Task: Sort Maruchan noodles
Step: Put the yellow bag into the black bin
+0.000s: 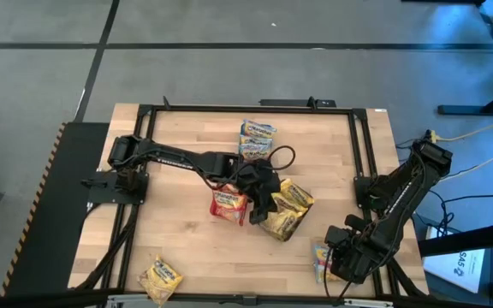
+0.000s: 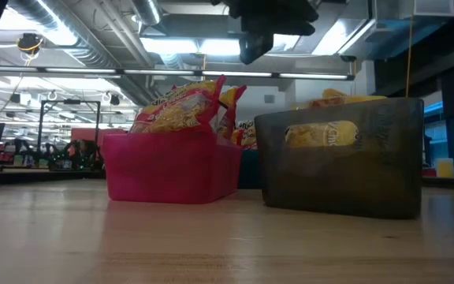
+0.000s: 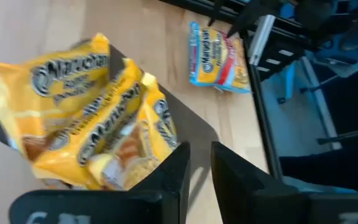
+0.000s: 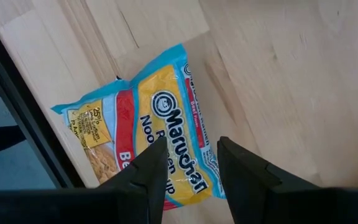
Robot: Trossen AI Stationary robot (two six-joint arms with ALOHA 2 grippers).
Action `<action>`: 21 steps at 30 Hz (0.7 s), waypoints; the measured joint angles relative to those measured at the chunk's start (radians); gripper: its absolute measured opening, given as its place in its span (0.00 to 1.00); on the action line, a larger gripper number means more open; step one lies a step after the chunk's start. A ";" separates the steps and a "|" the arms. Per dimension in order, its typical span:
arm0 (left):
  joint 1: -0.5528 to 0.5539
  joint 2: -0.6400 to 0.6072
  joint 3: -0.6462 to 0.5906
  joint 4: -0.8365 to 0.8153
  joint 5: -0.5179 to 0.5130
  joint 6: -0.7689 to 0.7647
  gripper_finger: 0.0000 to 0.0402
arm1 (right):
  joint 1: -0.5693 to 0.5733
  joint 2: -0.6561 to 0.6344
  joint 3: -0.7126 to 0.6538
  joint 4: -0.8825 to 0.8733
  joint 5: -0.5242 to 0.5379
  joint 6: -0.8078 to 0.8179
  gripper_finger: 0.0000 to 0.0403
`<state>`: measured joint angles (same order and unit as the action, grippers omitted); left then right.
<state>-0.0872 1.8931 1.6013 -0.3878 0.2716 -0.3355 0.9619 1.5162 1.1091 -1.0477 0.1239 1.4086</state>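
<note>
Right gripper (image 4: 188, 163) hovers with fingers spread over a blue-and-pink Maruchan packet (image 4: 151, 127) at the bench's (image 1: 187, 248) near right edge. Farther in, left gripper (image 3: 199, 163), fingers apart and holding nothing, hangs beside yellow packets (image 3: 89, 112) heaped mid-bench; more blue packets (image 1: 256, 137) lie beyond

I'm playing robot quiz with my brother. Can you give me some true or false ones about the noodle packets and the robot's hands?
1. The right gripper hangs over a blue packet lying on the table. True.
2. The left gripper is squeezing a yellow packet. False: its open fingers are empty, beside the yellow packets.
3. The pink bin holds red packets. True.
4. One yellow packet lies alone near the table's front left corner. True.
5. The grey bin is empty. False: a packet shows inside.
</note>
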 joint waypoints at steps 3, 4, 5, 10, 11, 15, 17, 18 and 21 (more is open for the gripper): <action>0.000 -0.010 0.001 -0.035 0.040 -0.028 0.15 | 0.000 0.000 0.000 0.006 0.025 0.001 0.34; 0.000 -0.012 0.002 -0.067 0.051 -0.028 0.15 | 0.000 0.000 0.000 0.010 0.034 0.001 0.34; 0.000 -0.015 0.003 -0.121 0.057 -0.028 0.15 | 0.000 0.000 0.000 0.013 0.041 0.001 0.34; -0.029 -0.023 0.002 -0.574 0.004 -0.003 0.15 | 0.000 0.000 0.000 0.018 0.042 0.001 0.34; -0.044 -0.023 0.001 -0.676 -0.022 -0.003 0.15 | 0.000 0.000 0.000 0.018 0.042 0.000 0.34; -0.135 -0.040 -0.010 -0.943 -0.110 -0.004 0.15 | 0.000 0.000 0.000 0.018 0.048 0.000 0.34; -0.196 -0.077 -0.037 -0.970 -0.149 -0.031 0.15 | 0.000 0.000 0.000 0.024 0.062 0.000 0.34; -0.227 -0.102 -0.056 -0.960 -0.162 -0.054 0.15 | 0.000 0.000 0.000 0.028 0.072 0.001 0.34; -0.318 -0.196 -0.133 -0.899 -0.203 -0.157 0.15 | 0.000 0.000 0.000 0.034 0.094 0.007 0.34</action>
<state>-0.4052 1.6970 1.4682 -1.2866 0.0683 -0.4930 0.9615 1.5162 1.1091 -1.0133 0.2183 1.4155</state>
